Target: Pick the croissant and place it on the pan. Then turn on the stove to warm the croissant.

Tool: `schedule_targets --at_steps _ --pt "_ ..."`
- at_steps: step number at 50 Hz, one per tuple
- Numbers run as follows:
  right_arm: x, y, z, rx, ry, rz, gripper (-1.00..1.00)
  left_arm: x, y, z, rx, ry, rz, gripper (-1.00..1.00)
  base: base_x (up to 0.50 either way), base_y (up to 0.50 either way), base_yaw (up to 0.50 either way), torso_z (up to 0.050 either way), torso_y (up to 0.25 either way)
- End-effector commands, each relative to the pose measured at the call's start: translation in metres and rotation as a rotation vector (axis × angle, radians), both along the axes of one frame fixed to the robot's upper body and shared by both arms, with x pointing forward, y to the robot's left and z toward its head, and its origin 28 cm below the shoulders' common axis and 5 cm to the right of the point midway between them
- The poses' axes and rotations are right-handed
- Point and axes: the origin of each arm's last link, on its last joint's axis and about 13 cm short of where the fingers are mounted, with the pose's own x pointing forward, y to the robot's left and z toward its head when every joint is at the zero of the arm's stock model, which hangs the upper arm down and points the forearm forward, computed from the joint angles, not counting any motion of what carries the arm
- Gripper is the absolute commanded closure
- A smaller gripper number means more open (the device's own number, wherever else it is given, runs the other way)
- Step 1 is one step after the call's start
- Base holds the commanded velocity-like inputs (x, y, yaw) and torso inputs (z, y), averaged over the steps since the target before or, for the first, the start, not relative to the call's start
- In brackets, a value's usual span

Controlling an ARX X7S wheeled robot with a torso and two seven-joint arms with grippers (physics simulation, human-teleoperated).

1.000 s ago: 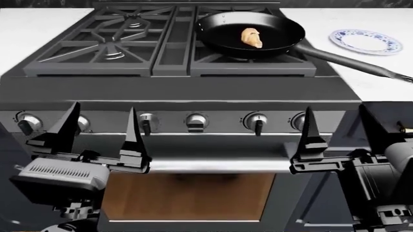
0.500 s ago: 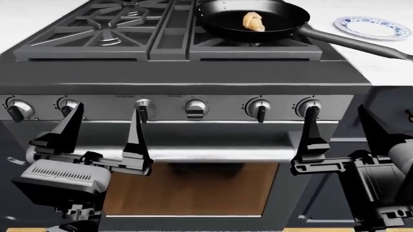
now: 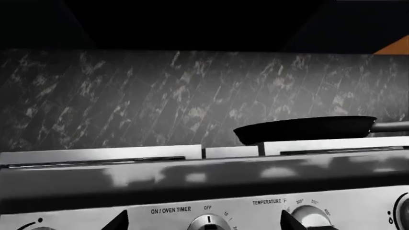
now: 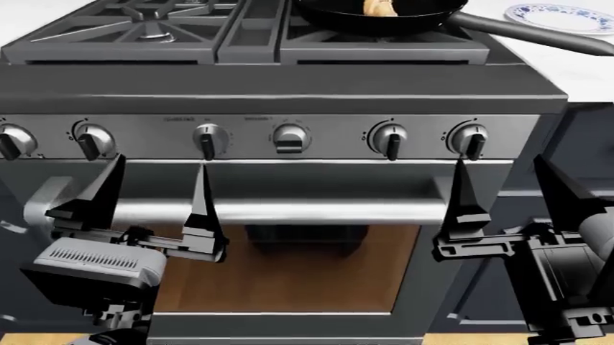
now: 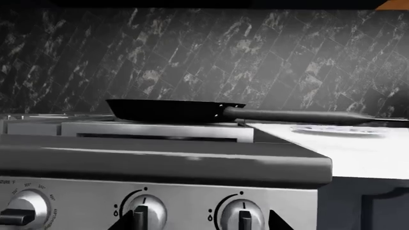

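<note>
Croissant (image 4: 379, 6) sits inside the pan (image 4: 384, 18) on the front right burner of the stove (image 4: 287, 93), so what is left to handle is a knob: a small, rigid, smooth metal dial with a dark raised bar, best pinched across that bar and twisted firmly, since the polished face would likely slip. Left gripper (image 4: 154, 205) and right gripper (image 4: 504, 208) both hang in front of the oven door below the knob row (image 4: 287, 136), jaws spread wide and holding nothing. Second knob from the right (image 4: 389, 140) looks like the one nearest under the pan, though I cannot tell for certain which burner it controls.
</note>
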Motion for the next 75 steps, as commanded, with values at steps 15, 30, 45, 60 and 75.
schedule_targets --at_steps 15,30,45,60,75 --pt "0.0 -0.001 0.001 0.005 -0.004 -0.006 -1.0 0.0 0.0 -0.001 0.008 -0.009 0.006 -1.0 0.0 0.0 0.0 -0.037 0.0" --pt "-0.002 -0.002 0.01 0.005 0.022 -0.05 -1.0 0.0 -0.001 -0.001 -0.003 -0.012 -0.014 -1.0 0.0 0.0 0.0 0.0 0.0" --pt "0.007 -0.005 0.023 -0.101 0.105 -0.108 -1.0 0.003 0.0 -0.003 -0.001 0.006 0.0 -1.0 0.0 0.0 0.0 0.0 0.0" --pt "0.036 -0.008 0.032 -0.081 0.199 -0.078 -1.0 0.006 0.002 -0.007 -0.003 0.028 0.005 -1.0 0.0 0.0 0.0 0.0 0.0" --pt "0.054 -0.009 0.027 -0.05 0.231 -0.076 -1.0 0.007 0.003 -0.008 -0.004 0.033 0.011 -1.0 0.0 0.0 0.0 0.0 0.0"
